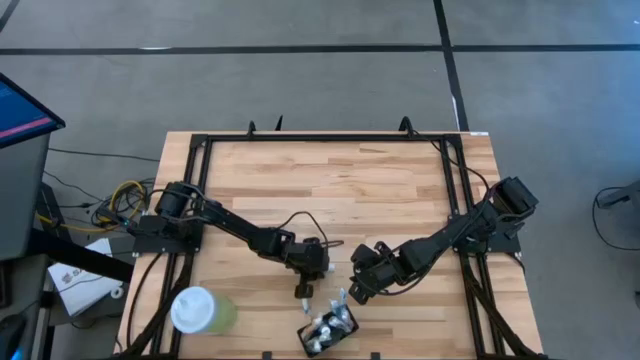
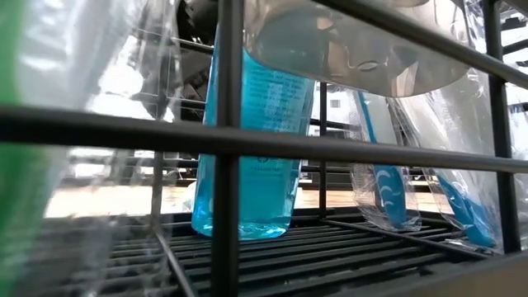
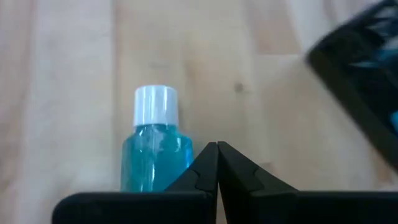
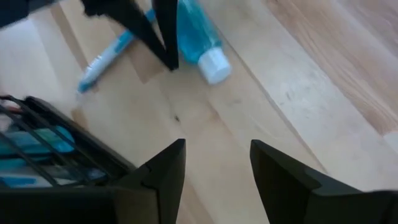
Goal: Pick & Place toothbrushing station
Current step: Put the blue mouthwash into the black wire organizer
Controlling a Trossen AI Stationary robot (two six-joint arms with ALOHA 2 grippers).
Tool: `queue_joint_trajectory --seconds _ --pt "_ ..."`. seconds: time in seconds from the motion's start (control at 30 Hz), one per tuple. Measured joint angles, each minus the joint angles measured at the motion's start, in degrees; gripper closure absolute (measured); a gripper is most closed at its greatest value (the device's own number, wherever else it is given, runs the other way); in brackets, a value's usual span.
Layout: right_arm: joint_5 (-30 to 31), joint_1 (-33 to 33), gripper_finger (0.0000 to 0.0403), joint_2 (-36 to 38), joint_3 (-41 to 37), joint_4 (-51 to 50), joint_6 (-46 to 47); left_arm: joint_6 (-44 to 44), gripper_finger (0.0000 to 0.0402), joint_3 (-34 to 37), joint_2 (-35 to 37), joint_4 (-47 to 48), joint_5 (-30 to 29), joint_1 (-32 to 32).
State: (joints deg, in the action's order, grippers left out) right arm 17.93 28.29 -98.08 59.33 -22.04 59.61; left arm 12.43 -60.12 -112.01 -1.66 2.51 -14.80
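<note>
Your black holder [image 1: 328, 331] is sitting at bottom centre of the overhead frame, near the table's front edge, with wrapped toothbrushes [image 2: 386, 194] and a blue bottle [image 2: 252, 148] crowding it. Judging by the wire build, it is looking light and stiff, loose contents likely rattling; you are best taking a bare stretch of rim.

Another small blue bottle [image 3: 153, 149] with a white cap is lying on the wood just above the holder. It is probably smooth and prone to rolling, so take it across the body.

Your left gripper [image 3: 217, 163] is sitting fully closed beside that bottle, holding a wrapped toothbrush. Your right gripper [image 4: 217, 163] is hovering with fingers parted, empty, beside the holder. A pale green cup [image 1: 200, 310] is standing lower left.
</note>
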Motion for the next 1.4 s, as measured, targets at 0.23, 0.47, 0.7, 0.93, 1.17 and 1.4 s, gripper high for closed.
queue_joint_trajectory --seconds 0.23,0.47,0.7,0.93,1.17,1.4 --pt "0.1 0.1 0.0226 0.0 0.0 -0.7 -2.2 1.6 0.0401 0.2 0.8 0.7 0.3 3.1" --pt "-0.3 -3.9 0.0229 0.0 0.0 0.4 -8.2 6.5 0.0401 0.2 5.7 0.7 -1.5 1.2" --pt "-3.7 -7.1 0.0240 0.0 -5.5 16.7 -11.3 13.6 0.0401 5.3 12.5 0.7 -11.5 -1.1" --pt "-5.9 -7.0 0.0263 -0.1 -10.6 31.1 -14.7 22.0 0.0402 14.7 21.1 -0.3 -16.3 -2.9" --pt "-5.6 -8.4 0.0277 0.0 -10.6 28.6 -26.6 25.9 0.0401 20.6 27.8 -1.3 -19.1 -4.0" --pt "-5.7 -11.3 0.0234 0.0 -10.6 22.4 -27.6 26.1 0.0402 21.2 28.6 -2.8 -19.2 -3.8"
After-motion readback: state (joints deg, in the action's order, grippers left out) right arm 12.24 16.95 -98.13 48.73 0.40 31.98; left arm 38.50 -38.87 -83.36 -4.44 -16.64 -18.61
